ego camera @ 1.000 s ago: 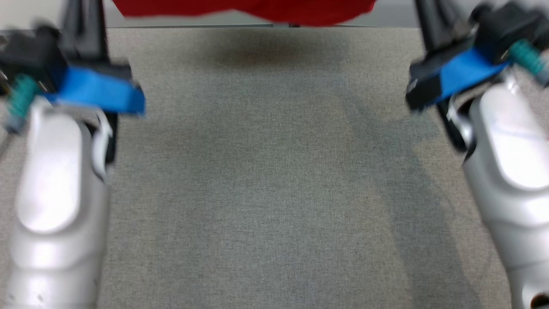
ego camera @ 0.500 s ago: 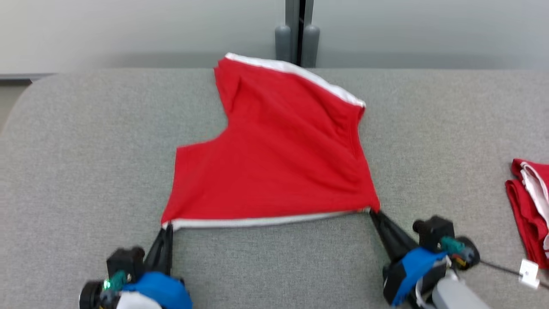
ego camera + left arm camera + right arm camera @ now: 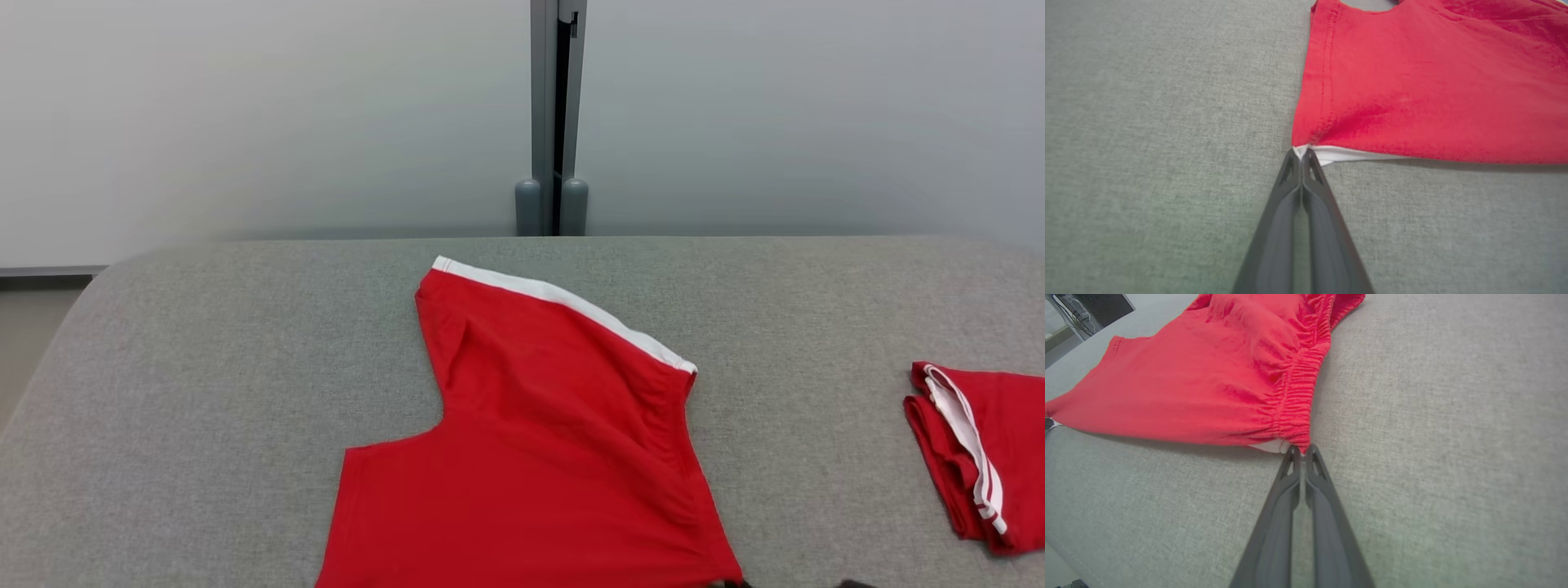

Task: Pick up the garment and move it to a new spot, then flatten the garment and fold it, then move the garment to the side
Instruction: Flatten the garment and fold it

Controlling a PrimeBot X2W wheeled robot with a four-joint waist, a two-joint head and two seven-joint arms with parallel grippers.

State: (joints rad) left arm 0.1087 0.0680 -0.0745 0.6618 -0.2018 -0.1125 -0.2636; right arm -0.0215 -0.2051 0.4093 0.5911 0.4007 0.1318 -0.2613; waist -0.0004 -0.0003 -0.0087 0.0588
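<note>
Grey woven fabric covers the table (image 3: pixel 180 384), whose rounded left corner falls away to a strip of beige floor (image 3: pixel 33 327); behind it I see a plain pale wall (image 3: pixel 245 106). My left gripper (image 3: pixel 1301 152) has its fingers pressed together on the white-hemmed near left corner of the red garment (image 3: pixel 531 474), which lies spread across the table's middle, its near edge lifted just off the fabric. Behind it a grey upright post (image 3: pixel 558 114) splits the wall. My right gripper (image 3: pixel 1301 449) pinches the gathered near right corner. Well apart, at the far right, a folded red-and-white cloth (image 3: pixel 980 449) rests on the table.
</note>
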